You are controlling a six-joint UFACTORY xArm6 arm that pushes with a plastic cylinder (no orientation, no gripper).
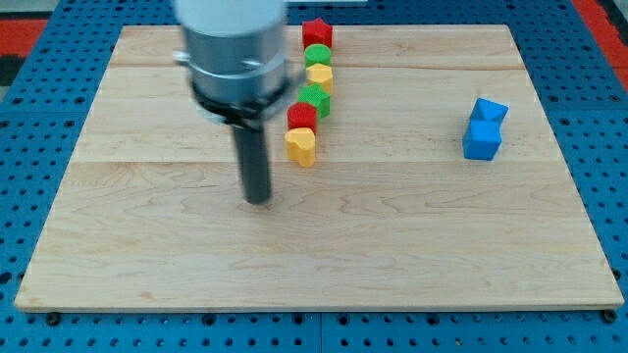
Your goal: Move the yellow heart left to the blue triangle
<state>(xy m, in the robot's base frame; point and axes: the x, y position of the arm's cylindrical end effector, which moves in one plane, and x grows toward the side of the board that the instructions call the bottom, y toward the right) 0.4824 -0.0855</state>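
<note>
The yellow heart [301, 147] lay on the bench [392, 255] at the bottom of a column, touching a red block [302, 116]. My tip [257, 200] stood near its lower left, and the blue triangle [490, 110], judged the upper of two blue blocks, sat well apart at the view's right. The tool was a bare rod with nothing to spread or pinch; a clean push probably required meeting the heart's left side squarely, then driving rightward and stopping just short.
</note>
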